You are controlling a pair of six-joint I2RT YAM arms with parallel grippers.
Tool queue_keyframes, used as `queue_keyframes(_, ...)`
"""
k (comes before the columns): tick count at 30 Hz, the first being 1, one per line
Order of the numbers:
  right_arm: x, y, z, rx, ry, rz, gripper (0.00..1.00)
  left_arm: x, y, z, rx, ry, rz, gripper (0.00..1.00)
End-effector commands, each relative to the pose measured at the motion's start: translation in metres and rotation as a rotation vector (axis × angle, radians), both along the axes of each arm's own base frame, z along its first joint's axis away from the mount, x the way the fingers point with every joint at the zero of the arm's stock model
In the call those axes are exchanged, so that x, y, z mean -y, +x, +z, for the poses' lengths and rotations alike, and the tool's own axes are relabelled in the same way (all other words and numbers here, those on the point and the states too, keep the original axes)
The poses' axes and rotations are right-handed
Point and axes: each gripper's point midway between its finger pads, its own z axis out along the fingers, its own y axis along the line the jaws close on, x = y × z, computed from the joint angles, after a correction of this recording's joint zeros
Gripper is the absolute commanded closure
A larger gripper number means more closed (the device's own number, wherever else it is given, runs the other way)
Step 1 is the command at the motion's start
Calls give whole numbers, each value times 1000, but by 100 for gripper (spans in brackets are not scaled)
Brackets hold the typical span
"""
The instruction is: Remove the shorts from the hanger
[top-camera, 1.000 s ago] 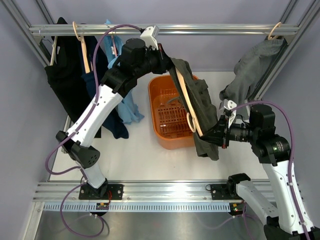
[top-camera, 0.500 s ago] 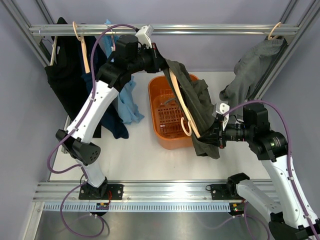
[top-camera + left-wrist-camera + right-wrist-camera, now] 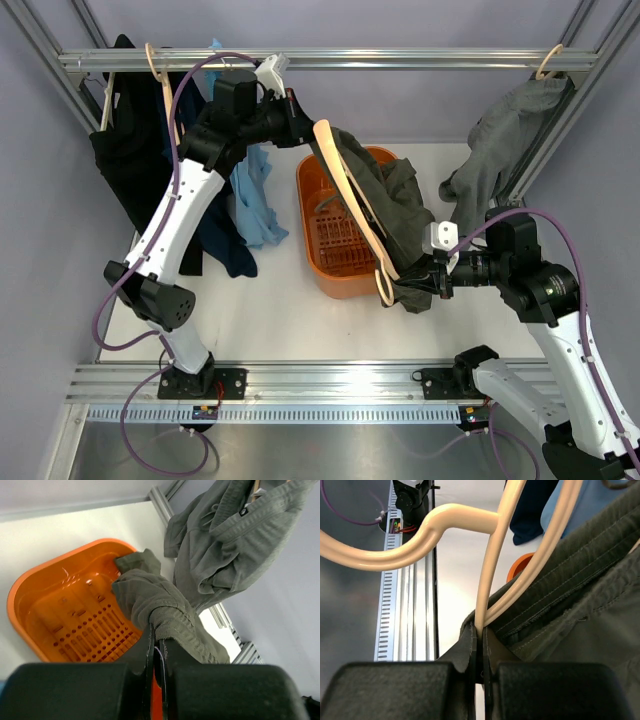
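Note:
The dark olive shorts (image 3: 395, 215) hang stretched in the air between both grippers, over the right side of the orange basket (image 3: 303, 215). My left gripper (image 3: 303, 118) is high at the back and shut on a ribbed edge of the shorts (image 3: 150, 600). The pale beige hanger (image 3: 350, 195) slants down along the shorts, its upper arm bare of fabric. My right gripper (image 3: 418, 280) is shut on the hanger (image 3: 485, 580) low at the front, with shorts fabric (image 3: 580, 605) bunched beside the fingers. The hanger's hook curves off to the left in the right wrist view.
A grey garment (image 3: 505, 140) hangs at the back right from the top rail (image 3: 400, 60). Dark clothes (image 3: 135, 160) and a light blue garment (image 3: 255, 200) hang at the back left behind the left arm. Aluminium rails (image 3: 300, 385) run along the near edge.
My left gripper has pulled the shorts' upper end leftward, baring the hanger's upper arm. The hanger's lower end and my right gripper have sunk slightly toward the front.

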Motion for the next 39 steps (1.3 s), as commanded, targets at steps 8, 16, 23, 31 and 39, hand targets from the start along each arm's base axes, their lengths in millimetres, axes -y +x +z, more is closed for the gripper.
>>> queue_keyframes(8,-14,-43,53,-179,229,51,100,-24,-2,64,322,-144,6,100)
queue_keyframes(16,-22,-8,121,-121,444,-86,100,64,-111,38,236,-231,-340,100)
queue_keyframes(23,-5,12,148,-46,536,-287,100,111,-153,23,165,-329,-475,100)
queue_keyframes(31,32,34,207,181,633,-519,100,172,-229,14,87,-319,-810,100)
queue_keyframes(39,70,50,240,307,645,-736,100,159,-309,19,63,-307,-1075,100)
